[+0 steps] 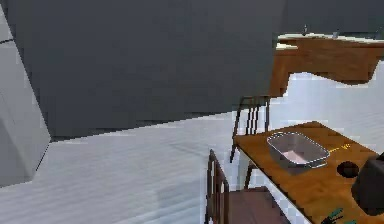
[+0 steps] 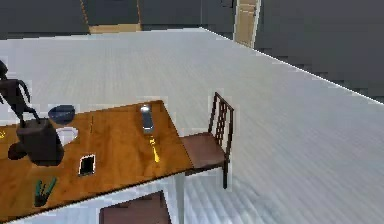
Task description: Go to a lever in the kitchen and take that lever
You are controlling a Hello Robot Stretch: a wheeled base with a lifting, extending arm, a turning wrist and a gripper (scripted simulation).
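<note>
Pale floor [image 1: 130, 160], dark grey wall [image 1: 150, 60] ahead.

Forward view, left to right:
- light grey panel [image 1: 15, 110] at the left edge
- near chair [image 1: 225, 190] at the wooden table [image 1: 300, 182]; second chair [image 1: 252, 112] at the table's far side
- metal pan [image 1: 298, 150] on the table
- dark bulky item [image 1: 372, 185] cut by the right edge
- far table [image 1: 330, 60] top right, wooden, with a raised top

Arm side view brings in tabletop items, left to right:
- dark statue [image 2: 14, 95]
- dark pot [image 2: 40, 143]
- green-handled tool [image 2: 45, 190] near the front edge
- blue bowl [image 2: 62, 113] with a white plate [image 2: 68, 134] just beside it
- flat phone-like slab [image 2: 87, 164]
- grey oblong item [image 2: 146, 118], small yellow piece [image 2: 153, 150] near it
- side chair [image 2: 215, 135] at the table's right end
- another seat [image 2: 135, 212] at the bottom edge

Forward view brings in the pan and far table.

Lever: cannot tell which of the small items on the table it is, if any.
Hand: cannot tell its state.
</note>
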